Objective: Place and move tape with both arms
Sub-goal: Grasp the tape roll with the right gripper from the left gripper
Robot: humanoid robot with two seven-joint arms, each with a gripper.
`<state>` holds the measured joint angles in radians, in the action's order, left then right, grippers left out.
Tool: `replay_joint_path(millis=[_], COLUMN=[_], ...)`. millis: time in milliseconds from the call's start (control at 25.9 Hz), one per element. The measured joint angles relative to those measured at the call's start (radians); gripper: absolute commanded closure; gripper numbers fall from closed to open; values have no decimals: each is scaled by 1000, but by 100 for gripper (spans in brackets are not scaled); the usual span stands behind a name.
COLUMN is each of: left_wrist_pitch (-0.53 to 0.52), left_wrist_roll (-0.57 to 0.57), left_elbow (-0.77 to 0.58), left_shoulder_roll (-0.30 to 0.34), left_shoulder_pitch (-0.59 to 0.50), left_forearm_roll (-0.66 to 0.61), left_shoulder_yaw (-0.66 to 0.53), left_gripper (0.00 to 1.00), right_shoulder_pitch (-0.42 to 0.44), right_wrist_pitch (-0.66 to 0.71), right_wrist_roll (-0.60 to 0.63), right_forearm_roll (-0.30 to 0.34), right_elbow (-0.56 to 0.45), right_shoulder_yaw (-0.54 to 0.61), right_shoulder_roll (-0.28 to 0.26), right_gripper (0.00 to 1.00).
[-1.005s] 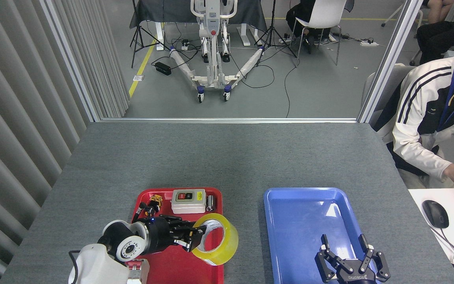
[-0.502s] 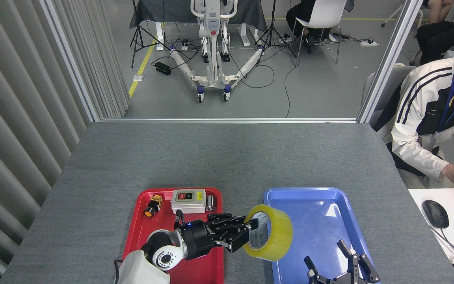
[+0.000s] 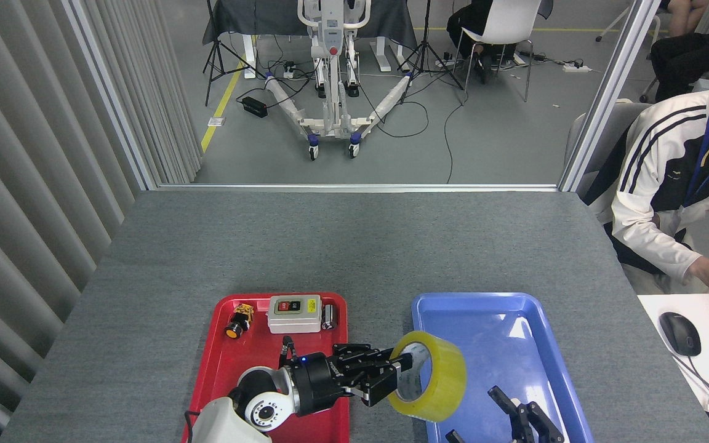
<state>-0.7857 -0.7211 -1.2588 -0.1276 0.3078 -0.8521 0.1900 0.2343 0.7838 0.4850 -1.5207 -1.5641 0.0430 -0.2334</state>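
The yellow tape roll (image 3: pixel 437 375) with its white core hangs tilted over the left edge of the blue tray (image 3: pixel 502 320). My left gripper (image 3: pixel 394 378) is shut on the roll's left rim, one finger inside the core. The left arm reaches in from the bottom left, over the red tray (image 3: pixel 219 363). My right gripper (image 3: pixel 514 424) shows only partly at the bottom edge, over the blue tray. Its black fingers (image 3: pixel 502 399) stand spread apart, holding nothing, a little right of and below the tape.
On the red tray's far end lie a white switch box (image 3: pixel 294 313), a small yellow-orange button part (image 3: pixel 239 319) and a small dark cylinder (image 3: pixel 328 317). A seated person (image 3: pixel 674 184) works at a white desk with a mouse (image 3: pixel 679 333) to the right.
My left gripper carried the tape from above the red tray rightward to the blue tray's left edge. My right gripper shifted toward the bottom edge, fingers still spread.
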Motion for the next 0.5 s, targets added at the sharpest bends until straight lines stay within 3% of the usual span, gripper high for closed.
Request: replay_joint_path(millis=[77, 116, 271, 386, 425, 464, 502], left_wrist_pitch=[0, 0, 0, 7, 10, 10, 10], left_wrist_roll=[0, -3, -4, -3, -3, -3, -3], left_elbow=[-2, -4, -8, -10, -11, -12, -12], left_shoulder_roll=[0, 0, -1, -1, -1, -1, -1], left_shoulder_pitch=[-6, -9, -14, -13, -13, -14, -14], left_forearm_roll=[-3, -4, -6, -8, -8, -9, -9], left_shoulder_yaw=[17, 23, 35, 44, 45, 45, 43], left_gripper=[100, 100, 100, 98, 78, 47, 24], right_shoulder_pitch=[-6, -10, -15, -9, -6, -2, 1], right_wrist_pitch=[1, 1, 2, 5, 5, 6, 6], right_wrist_roll=[2, 4, 0, 2, 5, 6, 9], right_forearm_roll=[-2, -4, -22, -47, -55, -63, -68], right_elbow=[0, -1, -1, -1, -1, -1, 0], right_shoulder_yaw=[-19, -29, -56, -63, -64, -63, -63], right_shoulder_roll=[7, 10, 14, 14, 13, 12, 11], right_gripper=[2, 9, 60, 81, 88, 94, 98])
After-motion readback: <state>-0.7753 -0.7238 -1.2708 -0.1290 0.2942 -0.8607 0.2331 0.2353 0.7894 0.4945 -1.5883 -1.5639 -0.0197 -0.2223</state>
